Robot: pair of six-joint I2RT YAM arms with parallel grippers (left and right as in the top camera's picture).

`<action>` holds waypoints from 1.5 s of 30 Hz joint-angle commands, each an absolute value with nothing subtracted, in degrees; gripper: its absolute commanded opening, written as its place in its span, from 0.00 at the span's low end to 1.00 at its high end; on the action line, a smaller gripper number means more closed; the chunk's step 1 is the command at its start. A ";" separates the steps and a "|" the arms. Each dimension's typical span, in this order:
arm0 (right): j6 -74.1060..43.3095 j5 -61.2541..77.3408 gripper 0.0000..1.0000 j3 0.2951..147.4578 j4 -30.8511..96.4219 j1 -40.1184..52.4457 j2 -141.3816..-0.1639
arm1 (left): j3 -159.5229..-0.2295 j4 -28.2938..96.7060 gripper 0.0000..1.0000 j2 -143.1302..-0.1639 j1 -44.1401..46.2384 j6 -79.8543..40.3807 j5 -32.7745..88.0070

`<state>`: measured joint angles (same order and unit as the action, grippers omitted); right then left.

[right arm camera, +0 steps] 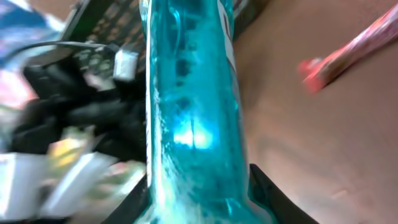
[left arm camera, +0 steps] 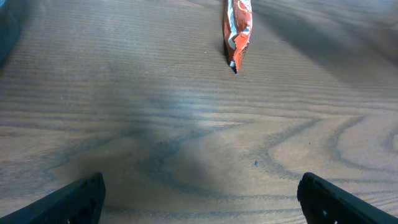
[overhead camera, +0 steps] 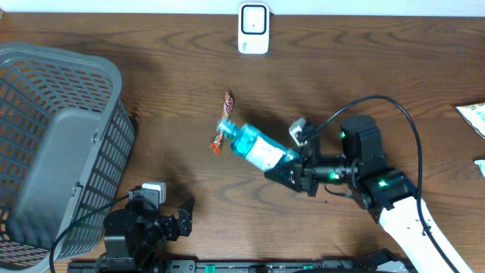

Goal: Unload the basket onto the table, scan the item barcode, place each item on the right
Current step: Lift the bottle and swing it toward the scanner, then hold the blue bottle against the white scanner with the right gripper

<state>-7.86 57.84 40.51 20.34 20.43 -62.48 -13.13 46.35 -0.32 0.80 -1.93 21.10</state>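
Bottle (overhead camera: pixel 254 148): one unit, translucent blue with a white label, clamped at its lower-right end between the fingers of the right gripper (overhead camera: pixel 294 165). It is held on a diagonal above the middle of the table, and its upper-left end overlaps the snack packet (overhead camera: pixel 223 125) in the overhead view. The bottle is clear of the table (overhead camera: pixel 364 61).

Item count:
- One orange snack packet, flat on the table.
- One white scanner unit (overhead camera: pixel 253 29), at the far edge, well apart from the bottle.
- One grey slatted basket (overhead camera: pixel 98 72), at the left side.
- Two grippers. The left gripper (overhead camera: pixel 184 216) sits near the front edge beside the basket, jaws spread wide and holding nothing.
- Two partly cropped items at the right edge; their type cannot be told.

Surface: dark brown wood-grain tabletop. A pale strip runs behind its far edge.
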 commanded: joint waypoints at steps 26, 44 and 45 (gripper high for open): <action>1.43 25.08 0.06 41.74 -7.07 20.34 -77.23 | -12.43 49.01 0.98 -0.23 0.60 -2.42 21.87; 20.93 13.41 0.02 79.55 -10.26 22.44 -108.38 | -12.43 49.01 0.98 -0.23 0.60 -2.42 21.85; 22.57 12.14 0.02 80.27 -10.28 22.81 -108.81 | -12.43 49.01 0.98 -0.23 0.60 -2.42 21.85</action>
<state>15.86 14.33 75.48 -9.78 20.95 -108.16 -13.13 46.37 -0.30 0.80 -1.91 21.10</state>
